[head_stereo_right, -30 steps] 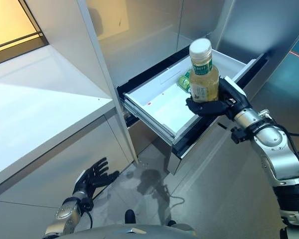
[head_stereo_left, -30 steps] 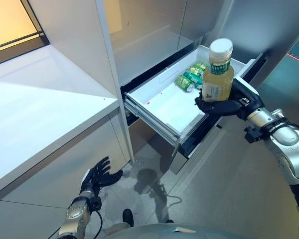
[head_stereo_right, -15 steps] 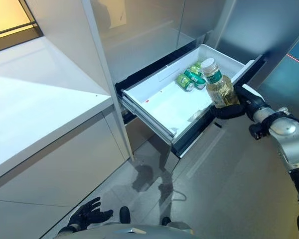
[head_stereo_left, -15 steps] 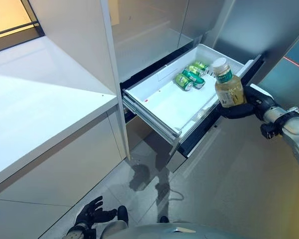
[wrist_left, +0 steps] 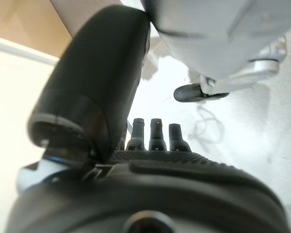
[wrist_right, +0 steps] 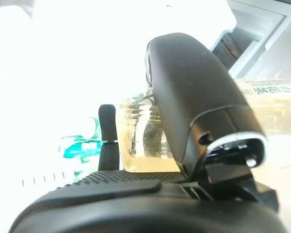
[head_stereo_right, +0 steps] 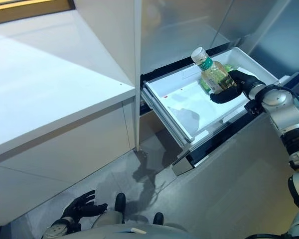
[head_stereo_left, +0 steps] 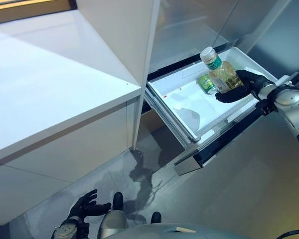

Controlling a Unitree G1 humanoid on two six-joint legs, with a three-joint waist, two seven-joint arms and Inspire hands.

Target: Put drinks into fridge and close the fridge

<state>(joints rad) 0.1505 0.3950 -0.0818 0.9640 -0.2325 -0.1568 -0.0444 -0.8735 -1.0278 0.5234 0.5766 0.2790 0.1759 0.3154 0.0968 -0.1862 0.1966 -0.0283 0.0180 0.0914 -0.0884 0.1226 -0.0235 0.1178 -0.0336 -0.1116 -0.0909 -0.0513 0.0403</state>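
Observation:
My right hand (head_stereo_left: 237, 88) is shut on a clear bottle (head_stereo_left: 220, 73) of yellow drink with a white cap and green label. It holds the bottle tilted over the far end of the open white fridge drawer (head_stereo_left: 175, 101). Green cans (head_stereo_left: 206, 84) lie in the drawer just behind the bottle. In the right wrist view the thumb (wrist_right: 199, 97) and fingers wrap the bottle (wrist_right: 145, 141), with a green can (wrist_right: 80, 145) past it. My left hand (head_stereo_left: 84, 206) hangs low near the floor with its fingers spread and holds nothing; its fingers (wrist_left: 150, 133) show straight in the left wrist view.
A white counter (head_stereo_left: 45, 84) stands to the left of the drawer, with a tall white panel (head_stereo_left: 134, 35) at its edge. The fridge's grey front (head_stereo_left: 249, 164) runs below and right of the drawer. Grey floor lies in front.
The camera has moved, so the whole scene sits further right. My right hand has carried the bottle from beside the drawer's front corner to over its far end, more tilted.

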